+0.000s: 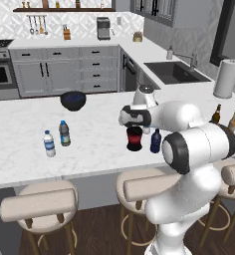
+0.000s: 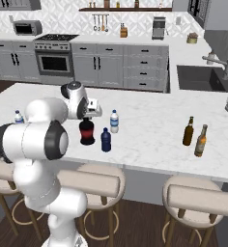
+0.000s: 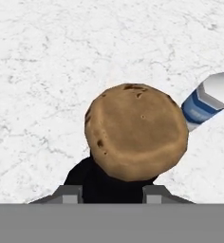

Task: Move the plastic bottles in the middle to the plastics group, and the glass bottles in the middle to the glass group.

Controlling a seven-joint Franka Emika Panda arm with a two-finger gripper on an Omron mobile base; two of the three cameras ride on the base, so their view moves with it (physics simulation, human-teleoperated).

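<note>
Gripper [image 1: 135, 126] hangs directly over the squat dark bottle with the red label [image 1: 134, 139], its hand hiding the bottle's narrow neck in both base views. Whether the jaws are closed on that neck cannot be told: in the hand view only the 2 grey finger bases show at the bottom edge, either side of the dark body [image 3: 102, 182], and a round brown cork-like top [image 3: 136, 131] covers the middle, so the fingers may be around the neck but no contact is visible.

Just beside the squat bottle on the white marble counter [image 2: 145, 120] stands the navy bottle with a blue cap [image 2: 106, 140], nearer the stools, and the clear bottle with a blue cap and blue label [image 2: 114, 121], a little farther in. In the hand view that clear bottle [image 3: 210, 97] is cut off by the right edge.

Well apart toward the sink side stand the 2 slim brown beer bottles [image 2: 194, 135], the dark one and the amber one close together; in the left base view the arm's elbow hides their bottoms. At the other end stand the small clear water bottle [image 1: 49, 144] and the taller greyish bottle [image 1: 64, 133], near each other.
</note>
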